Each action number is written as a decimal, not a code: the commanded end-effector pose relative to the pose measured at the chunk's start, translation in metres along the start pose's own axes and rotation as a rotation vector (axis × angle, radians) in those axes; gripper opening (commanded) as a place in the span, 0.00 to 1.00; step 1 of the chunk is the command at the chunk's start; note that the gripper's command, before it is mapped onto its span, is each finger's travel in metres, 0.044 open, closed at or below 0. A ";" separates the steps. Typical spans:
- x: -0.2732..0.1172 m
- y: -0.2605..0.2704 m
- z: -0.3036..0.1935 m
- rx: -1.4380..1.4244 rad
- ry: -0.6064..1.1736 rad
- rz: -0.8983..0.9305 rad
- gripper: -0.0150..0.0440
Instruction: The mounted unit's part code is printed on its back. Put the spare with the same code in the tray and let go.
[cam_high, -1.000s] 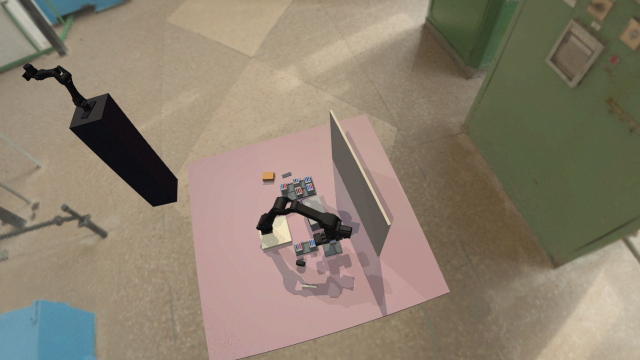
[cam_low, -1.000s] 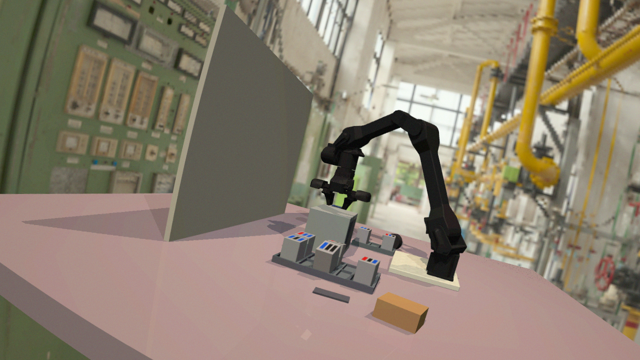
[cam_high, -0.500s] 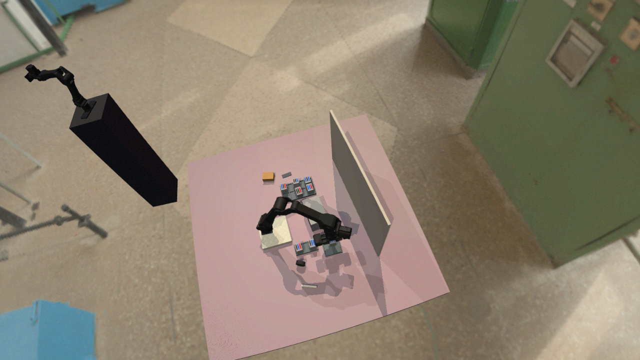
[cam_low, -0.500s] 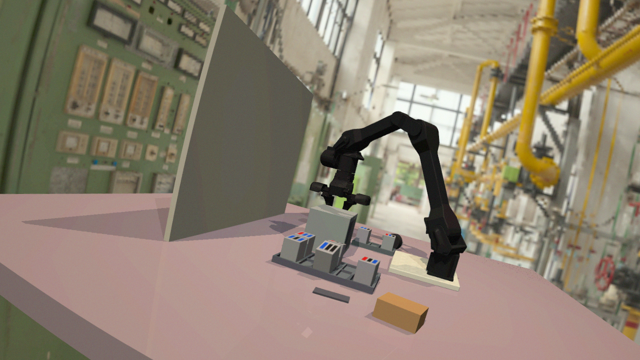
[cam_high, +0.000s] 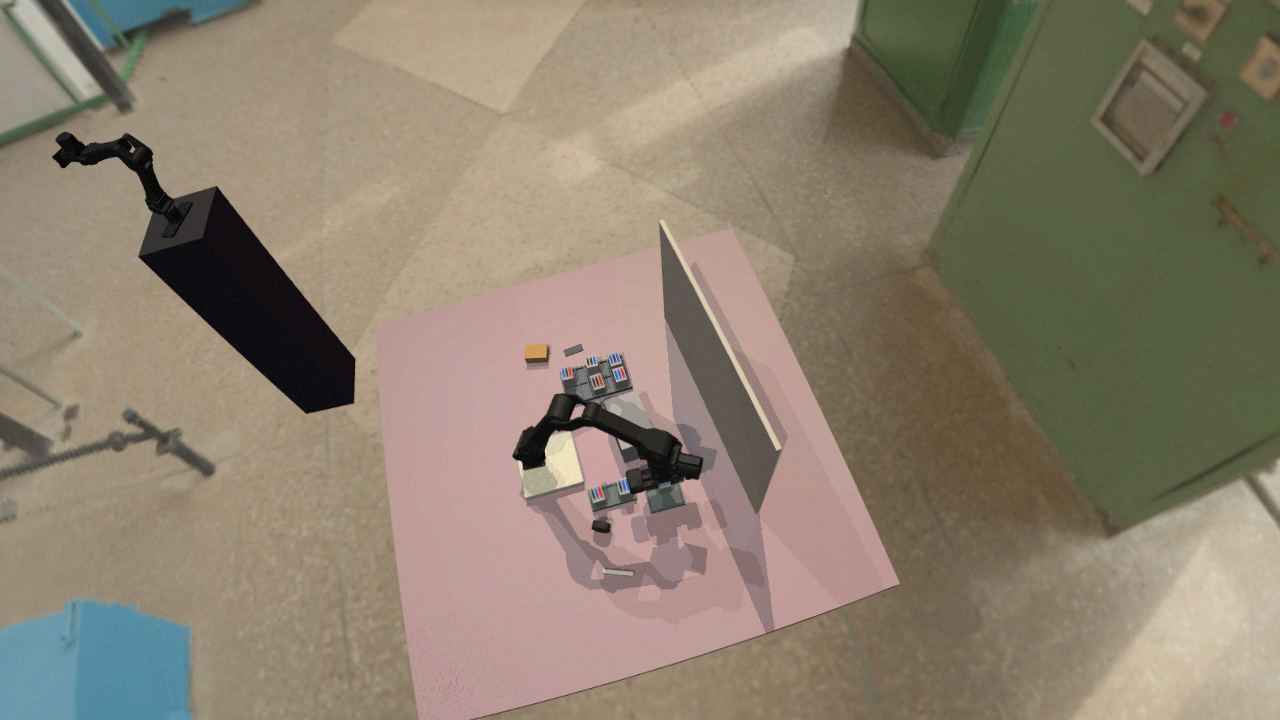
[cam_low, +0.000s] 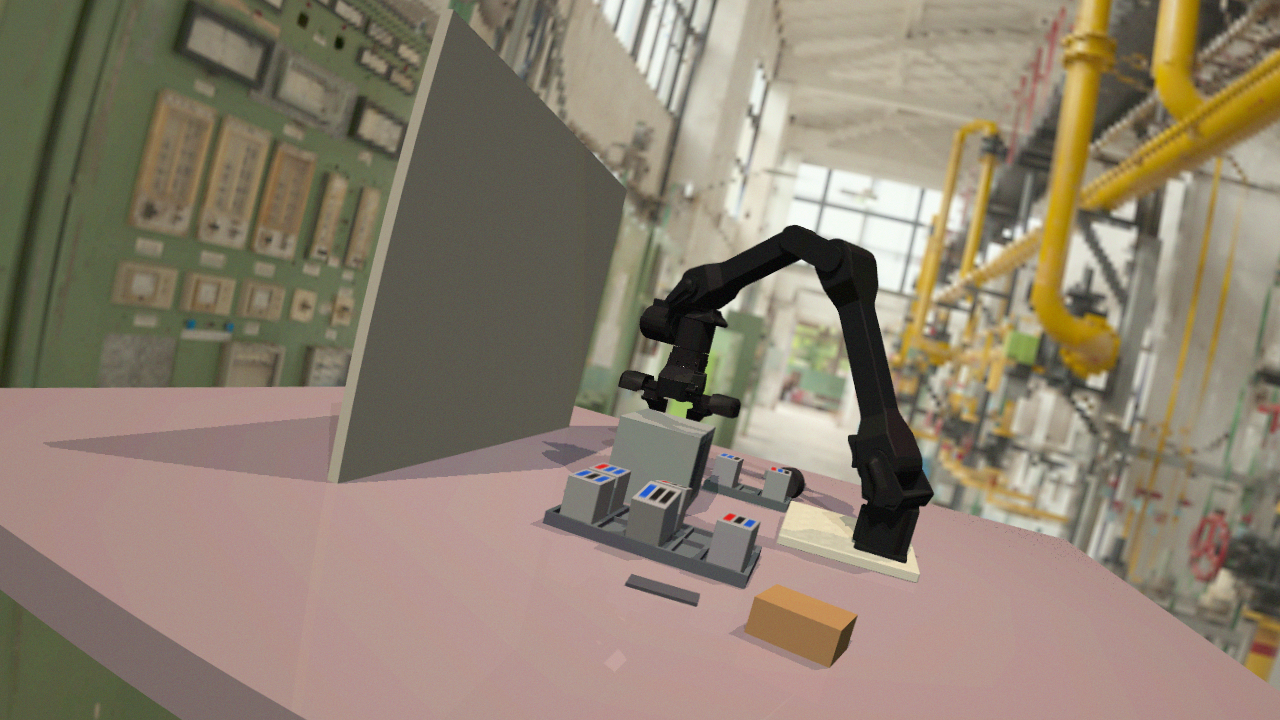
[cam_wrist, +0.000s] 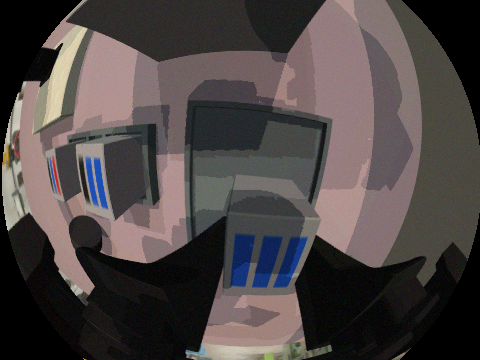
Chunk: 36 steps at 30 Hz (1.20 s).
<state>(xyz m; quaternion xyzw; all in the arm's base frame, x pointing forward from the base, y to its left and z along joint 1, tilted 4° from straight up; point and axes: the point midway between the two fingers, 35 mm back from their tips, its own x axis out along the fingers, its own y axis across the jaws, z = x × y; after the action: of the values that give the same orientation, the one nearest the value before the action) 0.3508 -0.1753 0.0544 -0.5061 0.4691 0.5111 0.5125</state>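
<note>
Although the gripper (cam_high: 664, 488) (cam_low: 683, 413) (cam_wrist: 259, 226) grips a spare with three blue bars (cam_wrist: 270, 260) at lower centre of the wrist view, its release into the tray (cam_high: 665, 499) (cam_wrist: 210, 200) behind it remains, and whether its code matches the mounted unit's I cannot tell.

Tall gray panel (cam_high: 716, 358) (cam_low: 483, 259) (cam_wrist: 450, 200) beside claw (cam_high: 664, 481) (cam_low: 677, 413) (cam_wrist: 262, 260).

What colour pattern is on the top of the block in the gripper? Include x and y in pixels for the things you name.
Three blue stripes on grey (cam_wrist: 272, 260); the wrist view shows it best.
</note>
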 end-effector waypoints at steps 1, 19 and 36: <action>0.006 0.002 0.001 0.005 -0.008 0.006 0.25; 0.016 0.004 0.003 0.005 -0.008 0.008 0.25; 0.012 0.003 0.002 0.000 -0.002 0.003 1.00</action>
<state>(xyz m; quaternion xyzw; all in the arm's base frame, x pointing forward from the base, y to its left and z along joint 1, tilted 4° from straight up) 0.3482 -0.1731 0.0420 -0.5046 0.4696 0.5125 0.5120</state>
